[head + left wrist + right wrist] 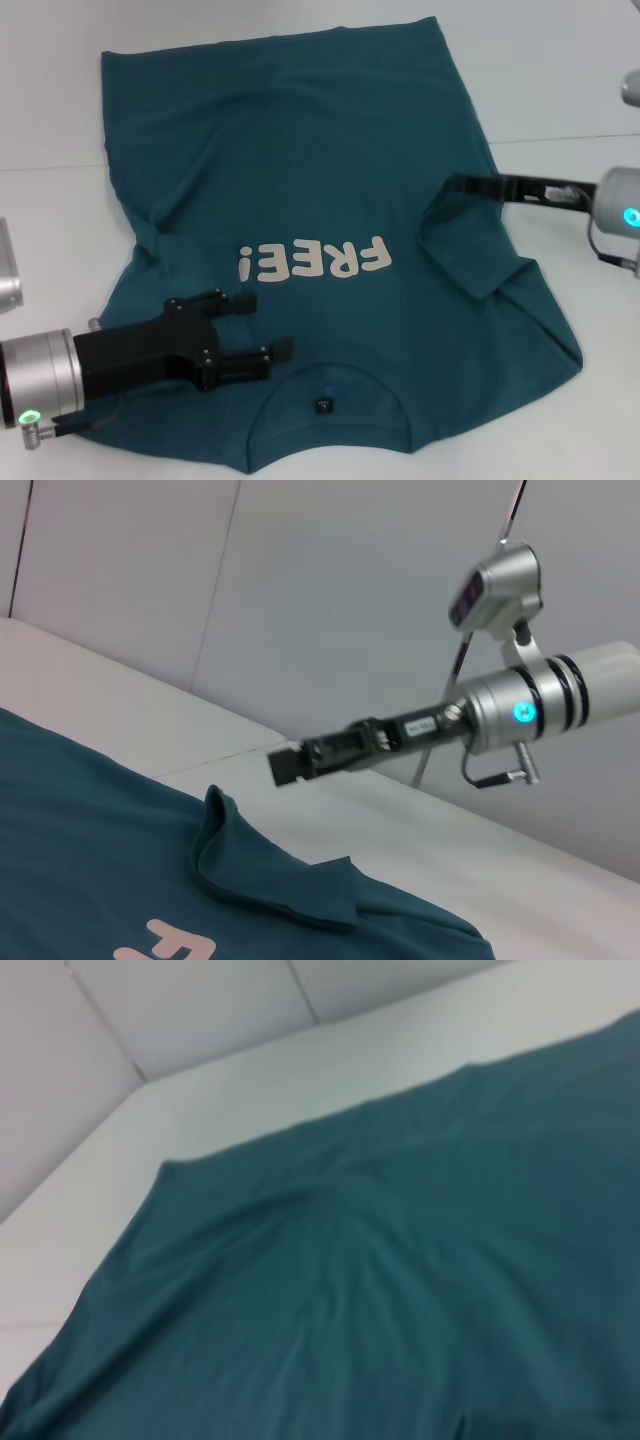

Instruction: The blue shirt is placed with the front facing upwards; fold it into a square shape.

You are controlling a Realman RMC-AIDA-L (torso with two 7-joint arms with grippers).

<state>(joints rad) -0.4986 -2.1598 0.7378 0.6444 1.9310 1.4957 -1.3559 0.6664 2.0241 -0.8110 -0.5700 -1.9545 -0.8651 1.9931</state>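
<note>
The blue shirt [300, 170] lies front up on the white table [560, 70], its collar and small dark tag [323, 405] nearest me and white "FREE!" lettering [315, 262] across the chest. Both sleeves are folded in over the body; the right-hand one forms a raised flap [470, 255]. My left gripper [272, 323] hovers open over the shirt's shoulder area beside the collar, nothing between its fingers. My right gripper [452, 184] reaches in from the right. In the left wrist view the right gripper [287, 765] hangs above and apart from the folded sleeve [270, 880].
Bare white table surrounds the shirt [400, 1290] on all sides, with seams in the surface [560, 137]. A light wall [300, 600] rises behind the table's far edge.
</note>
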